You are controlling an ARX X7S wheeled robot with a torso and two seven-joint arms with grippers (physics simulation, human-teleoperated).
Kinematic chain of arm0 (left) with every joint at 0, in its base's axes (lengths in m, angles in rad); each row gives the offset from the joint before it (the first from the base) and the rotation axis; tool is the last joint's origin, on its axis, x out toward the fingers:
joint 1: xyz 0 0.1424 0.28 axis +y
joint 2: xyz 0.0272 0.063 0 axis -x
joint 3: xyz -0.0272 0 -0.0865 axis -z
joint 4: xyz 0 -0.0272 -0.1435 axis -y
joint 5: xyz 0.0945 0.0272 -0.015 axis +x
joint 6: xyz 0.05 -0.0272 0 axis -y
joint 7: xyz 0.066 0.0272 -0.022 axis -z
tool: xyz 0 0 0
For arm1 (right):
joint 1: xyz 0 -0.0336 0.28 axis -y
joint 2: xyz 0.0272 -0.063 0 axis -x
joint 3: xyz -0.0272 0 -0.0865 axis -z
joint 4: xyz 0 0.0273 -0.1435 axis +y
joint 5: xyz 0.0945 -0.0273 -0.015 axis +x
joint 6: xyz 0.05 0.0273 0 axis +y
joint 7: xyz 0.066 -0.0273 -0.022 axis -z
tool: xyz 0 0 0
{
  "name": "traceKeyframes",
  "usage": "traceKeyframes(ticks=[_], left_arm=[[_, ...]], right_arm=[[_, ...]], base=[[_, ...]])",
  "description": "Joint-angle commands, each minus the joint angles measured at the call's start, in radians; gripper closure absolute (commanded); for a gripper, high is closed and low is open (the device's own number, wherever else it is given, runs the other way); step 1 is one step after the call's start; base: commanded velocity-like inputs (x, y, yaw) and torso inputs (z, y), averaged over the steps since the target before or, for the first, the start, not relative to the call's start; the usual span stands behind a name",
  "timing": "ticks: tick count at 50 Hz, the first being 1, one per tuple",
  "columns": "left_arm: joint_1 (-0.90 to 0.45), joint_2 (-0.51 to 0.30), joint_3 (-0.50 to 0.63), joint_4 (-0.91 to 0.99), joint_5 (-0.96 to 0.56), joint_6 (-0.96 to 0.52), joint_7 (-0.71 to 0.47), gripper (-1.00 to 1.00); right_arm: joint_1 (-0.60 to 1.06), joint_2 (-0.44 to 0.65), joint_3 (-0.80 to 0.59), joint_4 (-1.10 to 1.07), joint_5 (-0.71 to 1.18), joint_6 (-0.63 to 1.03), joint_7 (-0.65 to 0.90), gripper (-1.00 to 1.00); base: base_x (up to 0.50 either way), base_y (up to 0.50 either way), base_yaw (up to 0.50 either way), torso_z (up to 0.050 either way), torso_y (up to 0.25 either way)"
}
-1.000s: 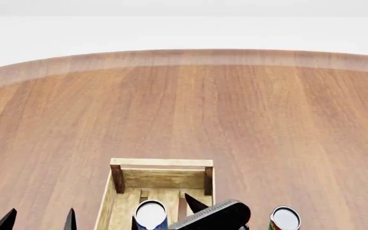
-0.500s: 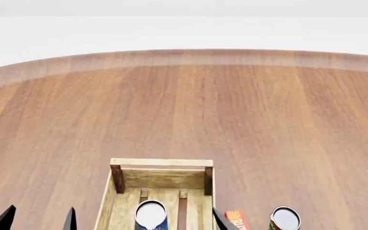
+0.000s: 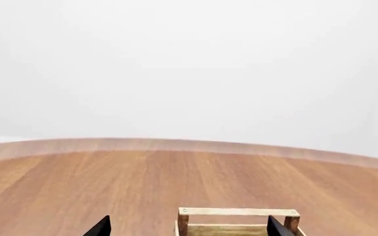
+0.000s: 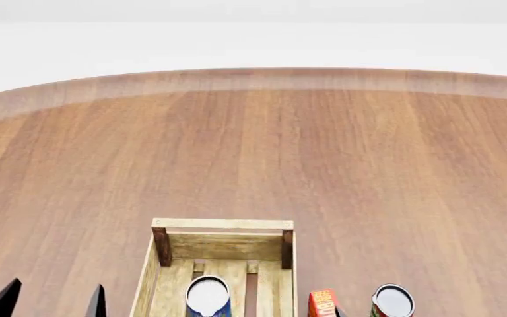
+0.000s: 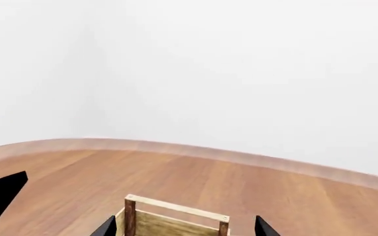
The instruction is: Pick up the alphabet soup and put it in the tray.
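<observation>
Table [image 4: 253, 152]: alphabet soup [image 4: 208, 296] inside tray [image 4: 222, 224].

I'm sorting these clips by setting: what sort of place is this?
Most likely a bare simulated test scene, not a real room. A wide wooden table with a curved far edge stands before blank white walls. On it are only a wooden tray holding a soup can and a few groceries beside it.

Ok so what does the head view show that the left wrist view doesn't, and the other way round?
Only the head view shows the alphabet soup standing inside the tray, plus a second can and a red box on the table beside the tray. Only the left wrist view shows the pale wall filling its upper half. Both show the tray's far rim, the table and the open left gripper.
</observation>
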Motion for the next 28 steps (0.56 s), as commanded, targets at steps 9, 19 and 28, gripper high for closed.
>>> traceKeyframes(ticks=[9,19,28], left_arm=[[0.028,-0.03,-0.01,0.105,-0.013,-0.012,-0.029,-1.0],[0.033,-0.045,-0.02,0.153,-0.032,-0.022,-0.042,-1.0],[0.038,-0.06,-0.029,0.194,-0.053,-0.031,-0.053,-1.0]], right_arm=[[-0.074,0.043,-0.012,-0.072,-0.136,0.014,0.112,-1.0],[-0.093,0.051,-0.012,-0.087,-0.169,0.019,0.138,-1.0],[-0.115,0.061,-0.016,-0.134,-0.215,0.064,0.185,-1.0]], base=[[0.0,0.0,0.0,0.0,0.0],[0.0,0.0,0.0,0.0,0.0],[0.0,0.0,0.0,0.0,0.0]])
